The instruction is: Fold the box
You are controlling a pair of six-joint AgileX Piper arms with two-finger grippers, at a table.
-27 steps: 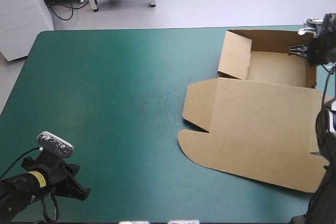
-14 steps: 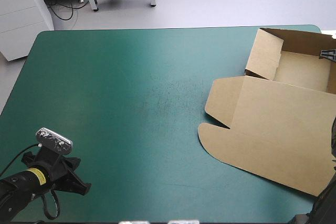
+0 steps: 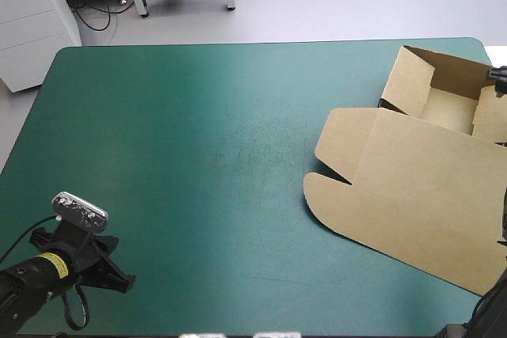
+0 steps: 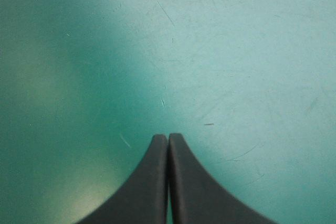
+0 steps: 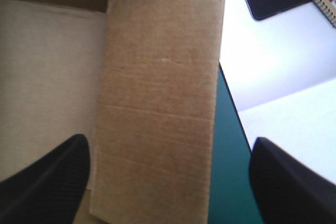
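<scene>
The brown box (image 3: 412, 172) lies at the teal-green table's (image 3: 198, 156) far right corner, its raised side wall (image 5: 157, 87) running lengthwise between the right gripper's (image 5: 168, 145) wide-spread fingers, while the left gripper (image 4: 168, 139), pinched closed, hangs well apart.

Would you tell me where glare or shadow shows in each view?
High view: a pale sheen crosses the teal-green cover near its far edge. Left wrist view: the cover gleams ahead of the left tool. Right wrist view: the box flap is lit, the wall beyond dark.
</scene>
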